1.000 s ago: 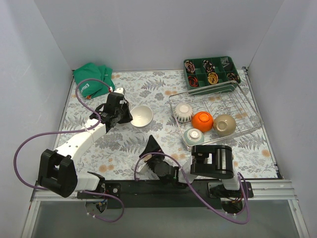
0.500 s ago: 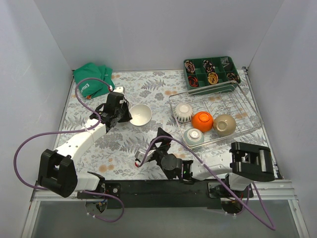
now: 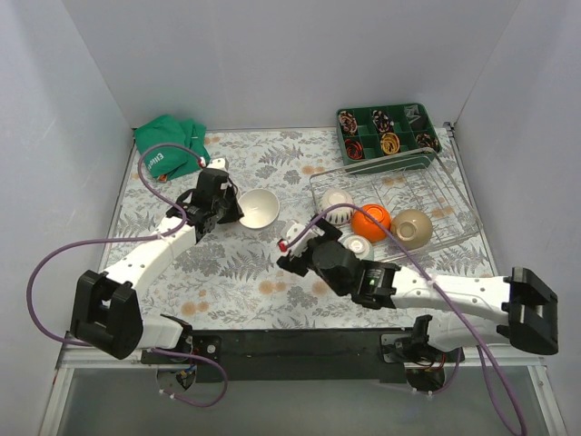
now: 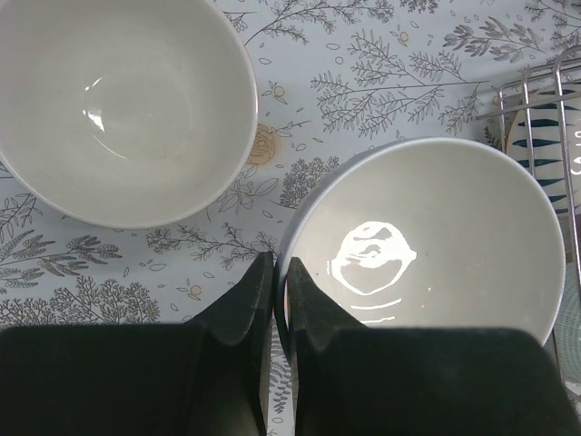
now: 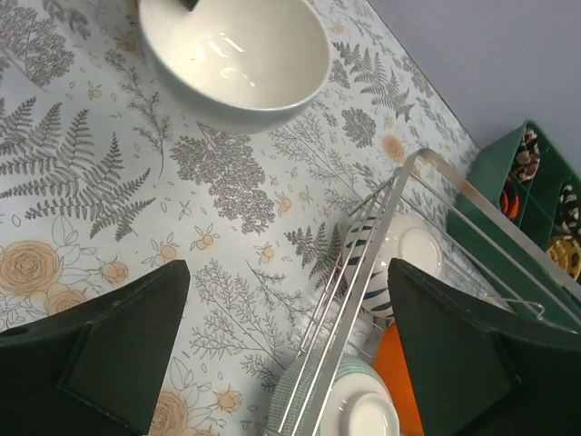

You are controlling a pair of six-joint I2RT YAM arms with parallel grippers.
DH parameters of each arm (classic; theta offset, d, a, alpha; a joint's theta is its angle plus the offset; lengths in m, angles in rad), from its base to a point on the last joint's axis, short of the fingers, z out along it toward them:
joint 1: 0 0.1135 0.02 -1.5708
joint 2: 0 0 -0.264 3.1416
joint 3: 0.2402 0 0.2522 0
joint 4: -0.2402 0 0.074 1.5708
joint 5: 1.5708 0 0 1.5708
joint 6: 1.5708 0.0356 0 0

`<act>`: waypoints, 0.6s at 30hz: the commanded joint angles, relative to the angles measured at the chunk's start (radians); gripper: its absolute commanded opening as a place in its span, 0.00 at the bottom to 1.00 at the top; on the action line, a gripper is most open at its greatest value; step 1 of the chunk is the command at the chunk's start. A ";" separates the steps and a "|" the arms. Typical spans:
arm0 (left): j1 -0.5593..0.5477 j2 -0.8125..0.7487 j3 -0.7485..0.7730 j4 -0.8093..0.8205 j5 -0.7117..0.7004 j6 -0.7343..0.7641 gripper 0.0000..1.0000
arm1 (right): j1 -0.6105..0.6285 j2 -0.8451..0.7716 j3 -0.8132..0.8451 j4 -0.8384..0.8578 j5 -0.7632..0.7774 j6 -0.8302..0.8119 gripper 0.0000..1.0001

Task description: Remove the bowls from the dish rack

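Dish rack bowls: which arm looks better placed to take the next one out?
Right. The right pincer hangs open at the left end of the dish rack, beside its bowls; the left pincer is shut on a white bowl.

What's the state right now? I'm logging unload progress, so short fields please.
left jaws: shut on white bowl rim, outside the dish rack
right jaws: open, empty, near the rack's left edge
in rack: ribbed bowl, orange bowl, beige bowl, pale green bowl
on table: second white bowl
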 commanded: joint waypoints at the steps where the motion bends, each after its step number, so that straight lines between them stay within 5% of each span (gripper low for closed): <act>1: -0.018 0.008 0.008 0.063 -0.042 -0.066 0.00 | -0.115 -0.100 0.074 -0.254 -0.145 0.226 0.99; 18: -0.121 0.188 0.033 0.222 -0.257 -0.132 0.00 | -0.462 -0.348 -0.035 -0.372 -0.264 0.420 0.99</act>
